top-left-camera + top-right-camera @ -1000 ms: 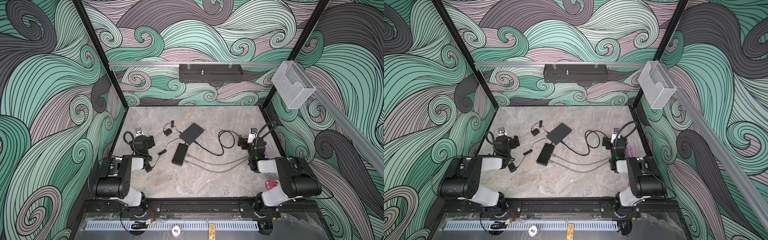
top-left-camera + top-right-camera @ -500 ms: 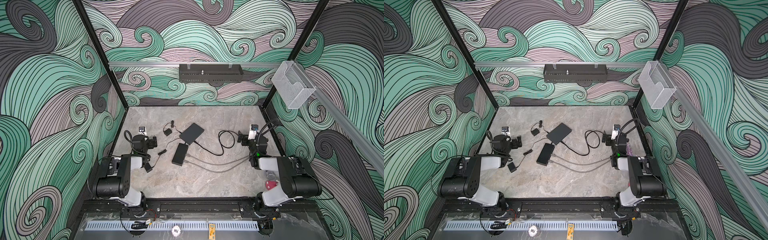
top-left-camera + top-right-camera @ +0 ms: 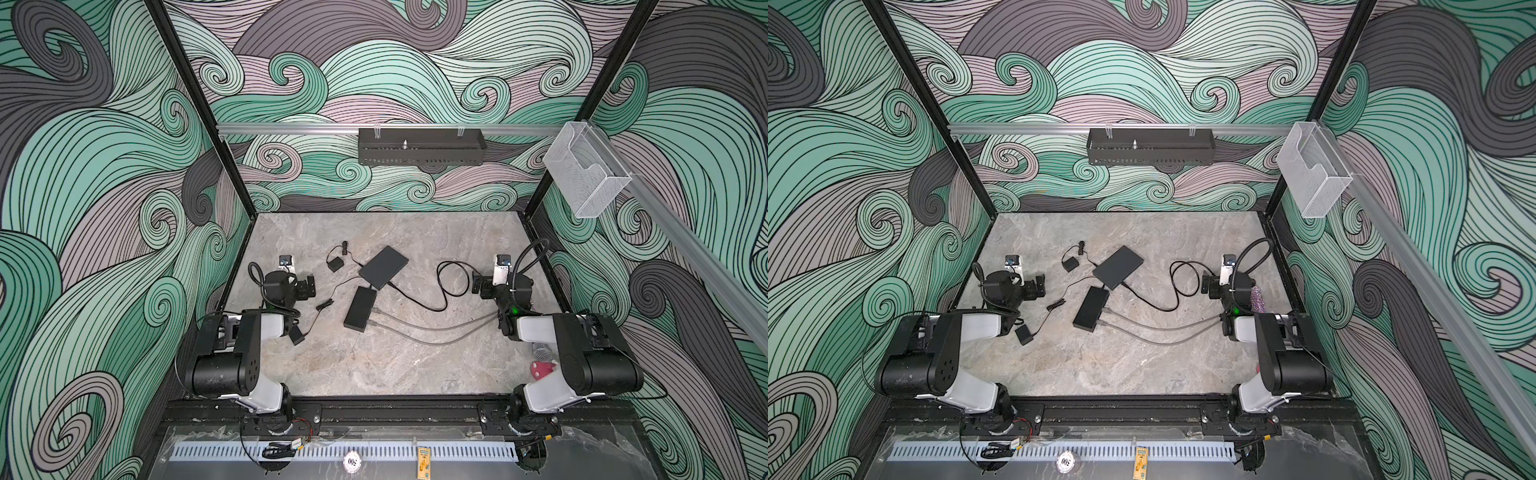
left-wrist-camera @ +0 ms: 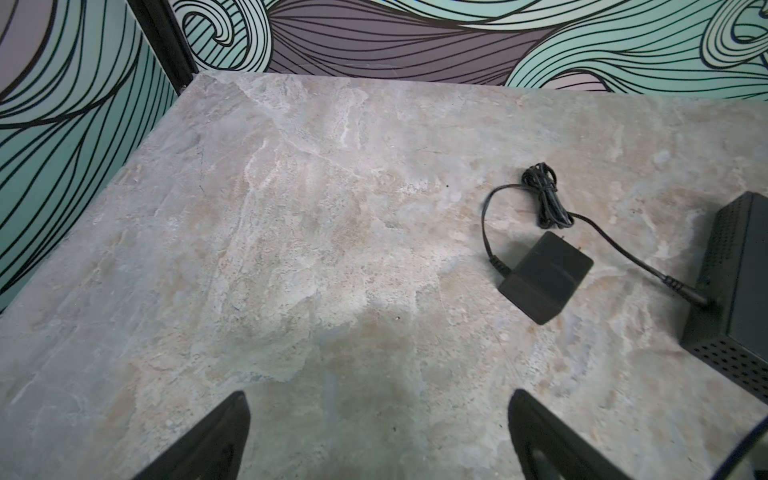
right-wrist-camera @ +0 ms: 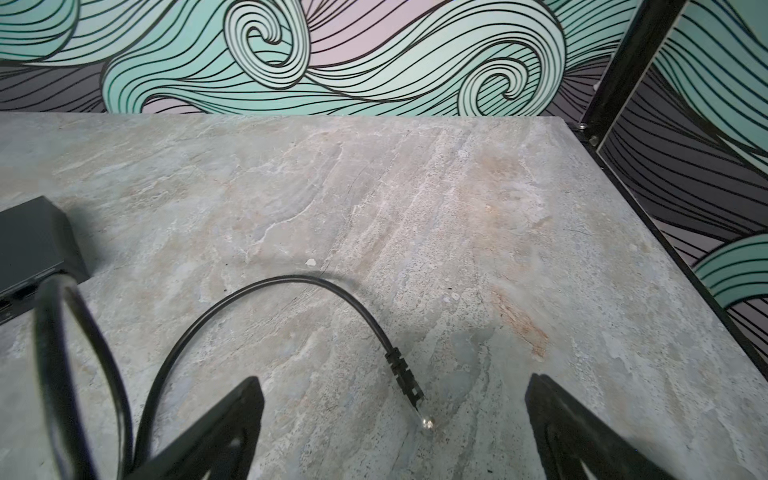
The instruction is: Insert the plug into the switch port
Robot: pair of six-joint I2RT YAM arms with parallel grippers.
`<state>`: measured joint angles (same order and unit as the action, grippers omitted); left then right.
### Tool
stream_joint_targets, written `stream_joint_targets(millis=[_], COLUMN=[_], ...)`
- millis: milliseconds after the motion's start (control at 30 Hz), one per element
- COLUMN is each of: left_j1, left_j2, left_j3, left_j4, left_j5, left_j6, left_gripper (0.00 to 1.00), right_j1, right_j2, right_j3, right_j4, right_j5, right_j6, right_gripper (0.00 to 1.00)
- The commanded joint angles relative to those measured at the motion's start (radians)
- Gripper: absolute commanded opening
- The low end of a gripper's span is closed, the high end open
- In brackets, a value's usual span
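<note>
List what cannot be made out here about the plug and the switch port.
- The switch: too small in both top views to show its sockets.
- Plug: plain in the right wrist view, too small to find in the top views.
- Black box, right wrist view: cut off by the picture's edge, with a blurred cable in front of it; which box it is cannot be told.

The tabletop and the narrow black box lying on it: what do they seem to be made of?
The tabletop looks like grey-beige stone, or a stone-print laminate: veined, mottled, mostly matte. The narrow black box seems matte plastic or painted metal: even black, no glare; which one, the pictures leave open.
</note>
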<state>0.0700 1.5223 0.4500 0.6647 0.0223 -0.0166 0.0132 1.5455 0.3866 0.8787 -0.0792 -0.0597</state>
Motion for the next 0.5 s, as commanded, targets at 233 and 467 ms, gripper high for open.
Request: stream_joint_targets(millis=[233, 467], left_j1=[0.005, 0.006], left_j2=[0.004, 0.003], left_j3=[0.027, 0.027], left_j4=[-0.014, -0.014], left_j5=[-0.015, -0.015], left_j6=[-0.012, -0.011], left_gripper=[0.99, 0.99], right_j1=[-0.007, -0.004], right_j2=[-0.003, -0.005], right_j3=[0.027, 0.026], right_j4=[-0.047, -0.047], right_j5=[0.037, 0.044], right_j6=[0.03, 0.026], right_gripper=[0.99, 0.99])
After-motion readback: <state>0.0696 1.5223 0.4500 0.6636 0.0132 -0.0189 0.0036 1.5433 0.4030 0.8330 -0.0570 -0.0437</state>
